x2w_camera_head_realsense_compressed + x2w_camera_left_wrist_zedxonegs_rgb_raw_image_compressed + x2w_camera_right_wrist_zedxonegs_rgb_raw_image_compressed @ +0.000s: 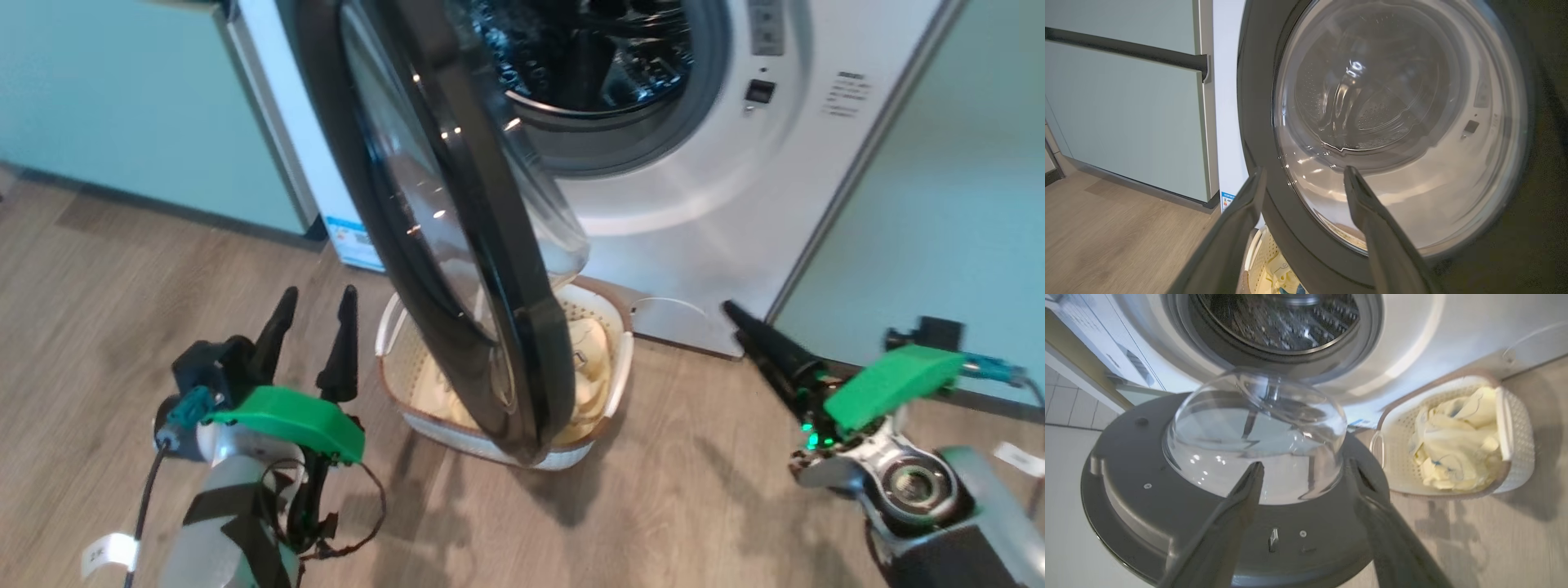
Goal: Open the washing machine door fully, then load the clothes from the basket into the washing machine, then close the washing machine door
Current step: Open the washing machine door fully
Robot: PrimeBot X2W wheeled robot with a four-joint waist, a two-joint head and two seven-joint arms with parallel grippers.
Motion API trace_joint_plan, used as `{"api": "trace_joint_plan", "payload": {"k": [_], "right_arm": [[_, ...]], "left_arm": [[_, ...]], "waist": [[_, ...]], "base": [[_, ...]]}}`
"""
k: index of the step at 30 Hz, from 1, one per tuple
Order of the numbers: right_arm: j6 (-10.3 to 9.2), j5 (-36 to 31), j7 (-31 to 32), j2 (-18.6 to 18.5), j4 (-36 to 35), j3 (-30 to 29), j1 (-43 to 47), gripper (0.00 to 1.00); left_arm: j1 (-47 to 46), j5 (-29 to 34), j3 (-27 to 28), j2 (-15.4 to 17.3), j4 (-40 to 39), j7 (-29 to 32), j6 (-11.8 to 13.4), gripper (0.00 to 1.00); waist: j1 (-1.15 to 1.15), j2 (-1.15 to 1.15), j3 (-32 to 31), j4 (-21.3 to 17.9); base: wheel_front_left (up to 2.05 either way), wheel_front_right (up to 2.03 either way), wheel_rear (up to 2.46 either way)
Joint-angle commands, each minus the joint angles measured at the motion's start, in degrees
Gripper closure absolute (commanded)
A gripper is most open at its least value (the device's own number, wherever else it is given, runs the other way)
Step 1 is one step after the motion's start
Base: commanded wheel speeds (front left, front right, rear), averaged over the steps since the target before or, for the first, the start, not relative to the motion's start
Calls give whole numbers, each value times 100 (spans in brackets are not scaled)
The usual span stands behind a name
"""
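My left gripper (318,294) and right gripper (1304,465) are both spread and empty. The glossy black round door (490,204) hangs ajar over the perforated cream basket (611,300) of soft yellow clothes (1453,445), near the white machine (694,220).

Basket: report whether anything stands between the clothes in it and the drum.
Yes. The washing machine door, only partly open, hangs across the basket, its lower edge above the clothes. It also stands between the left hand and the clothes. The mouth of the drum itself looks unblocked.
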Motion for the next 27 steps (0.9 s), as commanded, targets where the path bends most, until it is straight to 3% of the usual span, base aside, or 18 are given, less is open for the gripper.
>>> {"api": "trace_joint_plan", "payload": {"k": [1, 13, 17, 27], "right_arm": [[26, -141, -329, -129, -292, -34, -21, 0], [26, -1006, -2818, -1019, -465, 443, 428, 0], [26, -1278, -3177, -1237, -374, 419, 515, 0], [26, -3646, -3199, -794, -715, -1428, 1088, 0]], "left_arm": [[-107, 70, 276, 147, -138, -36, -22, 0], [98, -5, 535, 298, -129, -36, -53, 0], [159, -51, 577, 372, -156, -36, -54, 0], [245, -130, 623, 432, -174, -36, -54, 0]], "waist": [[0, 0, -106, -157], [0, 0, -383, -585], [0, 0, -416, -716], [0, 0, -440, -933]], "base": [[0, 0, 0], [0, 0, 0], [0, 0, 0], [0, 0, 0]]}}
